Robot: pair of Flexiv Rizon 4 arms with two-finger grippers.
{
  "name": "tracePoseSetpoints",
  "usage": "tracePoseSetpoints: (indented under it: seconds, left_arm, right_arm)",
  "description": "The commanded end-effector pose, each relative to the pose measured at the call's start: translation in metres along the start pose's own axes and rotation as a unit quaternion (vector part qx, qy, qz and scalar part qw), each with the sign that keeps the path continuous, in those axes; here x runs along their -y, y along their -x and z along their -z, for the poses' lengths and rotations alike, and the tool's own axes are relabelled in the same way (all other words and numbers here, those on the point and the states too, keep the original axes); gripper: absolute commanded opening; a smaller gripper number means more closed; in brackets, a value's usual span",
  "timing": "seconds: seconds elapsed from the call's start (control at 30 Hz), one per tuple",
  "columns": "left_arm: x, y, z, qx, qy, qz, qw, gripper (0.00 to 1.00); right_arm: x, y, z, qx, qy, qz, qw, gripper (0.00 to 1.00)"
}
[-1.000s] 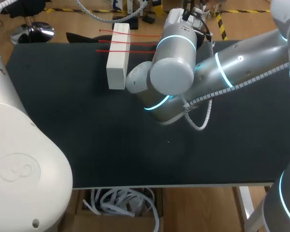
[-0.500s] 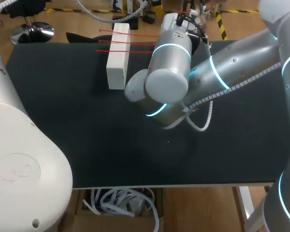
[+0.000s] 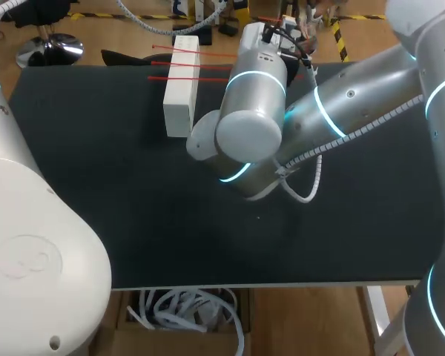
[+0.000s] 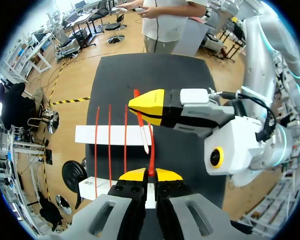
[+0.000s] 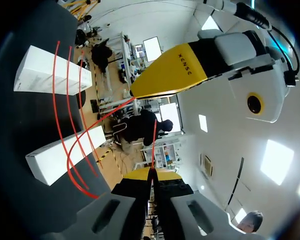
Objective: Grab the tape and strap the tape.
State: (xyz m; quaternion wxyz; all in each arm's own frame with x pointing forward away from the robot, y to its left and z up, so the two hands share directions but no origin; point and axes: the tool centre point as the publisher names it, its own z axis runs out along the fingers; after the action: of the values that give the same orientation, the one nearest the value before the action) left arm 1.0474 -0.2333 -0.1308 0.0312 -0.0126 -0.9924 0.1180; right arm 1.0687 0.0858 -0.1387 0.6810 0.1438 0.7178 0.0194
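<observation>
Left claw: the left gripper (image 4: 150, 174) has its yellow tips pressed together on a thin red tape (image 4: 151, 157).
Right claw: the right gripper (image 5: 151, 172) pinches the same tape, its tips meeting on the strand.
Tape position: it hangs in a slack curve, above the matte black table (image 3: 133, 208).
Head view: the silver right arm (image 3: 356, 96) hides both sets of fingertips. One white rectangular block (image 3: 179, 89) shows, crossed by three more red strands (image 3: 211, 52).
Wrist views: a second white block (image 4: 104, 189) appears, lying apart from the first, and the strands bow across both.
Shapes and textures: the tape is thin and flat, the blocks are smooth and sharp-edged, and the arm shells are rounded with glowing cyan rings.
</observation>
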Motion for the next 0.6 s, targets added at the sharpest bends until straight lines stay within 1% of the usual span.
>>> tracePoseSetpoints:
  seconds: [0.03,0.33,0.6]
  left_arm:
    - [0.0007,-0.0001,0.0010,0.000,0.002,0.001,1.000,0.00]
    - [0.0007,-0.0001,0.0010,0.000,0.002,0.001,1.000,0.00]
    - [0.0007,-0.0001,0.0010,0.000,0.002,0.001,1.000,0.00]
  right_arm:
    - [-0.0044,-0.0011,0.0018,0.000,0.002,0.006,1.000,0.00]
    - [-0.0085,-0.0009,0.0014,0.012,0.003,0.022,1.000,0.00]
    - [-0.0133,-0.0016,0.0008,0.014,0.003,0.029,0.999,0.00]
